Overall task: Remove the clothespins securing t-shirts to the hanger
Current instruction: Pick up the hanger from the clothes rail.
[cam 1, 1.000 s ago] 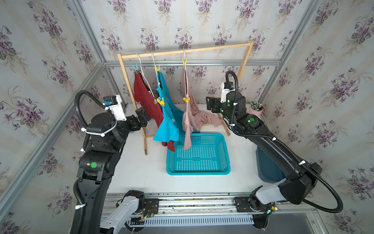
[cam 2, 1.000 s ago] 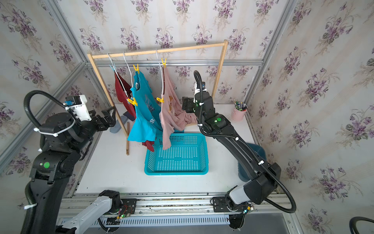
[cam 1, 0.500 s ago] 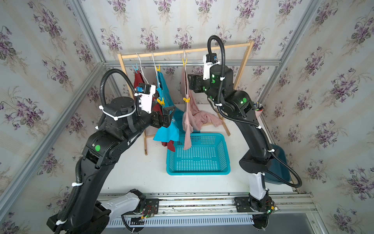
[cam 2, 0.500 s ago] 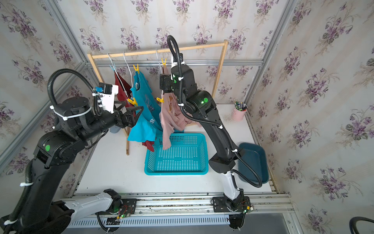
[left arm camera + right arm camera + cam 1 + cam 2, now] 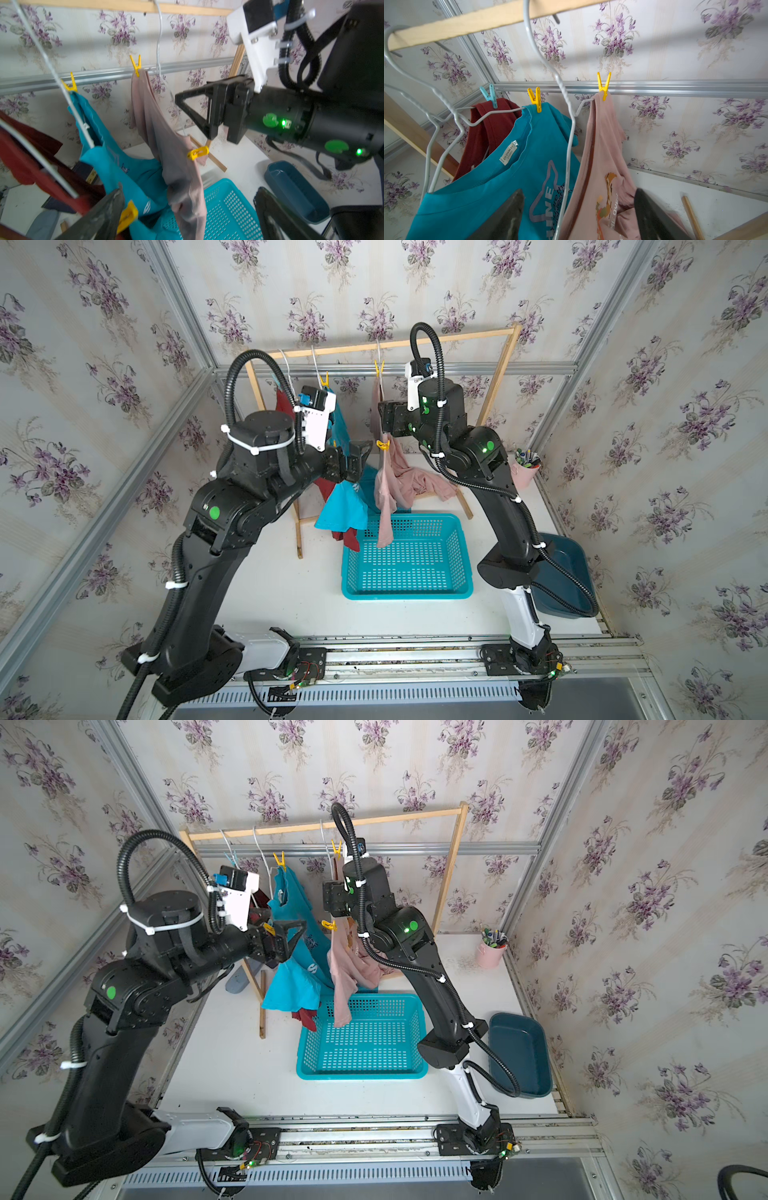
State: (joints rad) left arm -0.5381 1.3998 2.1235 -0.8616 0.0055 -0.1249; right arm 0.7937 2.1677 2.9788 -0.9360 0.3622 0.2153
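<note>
A light blue plastic spring clothespin is clipped on the dark red t-shirt at its raised shoulder, a yellow clothespin likewise on the turquoise t-shirt, and another yellow clothespin on the pale pink t-shirt. The right hand is held wide and empty in front of them. The left hand is spread wide, a lower yellow clothespin just beside one finger.

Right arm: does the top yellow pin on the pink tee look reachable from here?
Probably yes. The right gripper is open and faces the top yellow pin, which sticks up above the pink tee. Only the hanger wire runs close beside the path.
</note>
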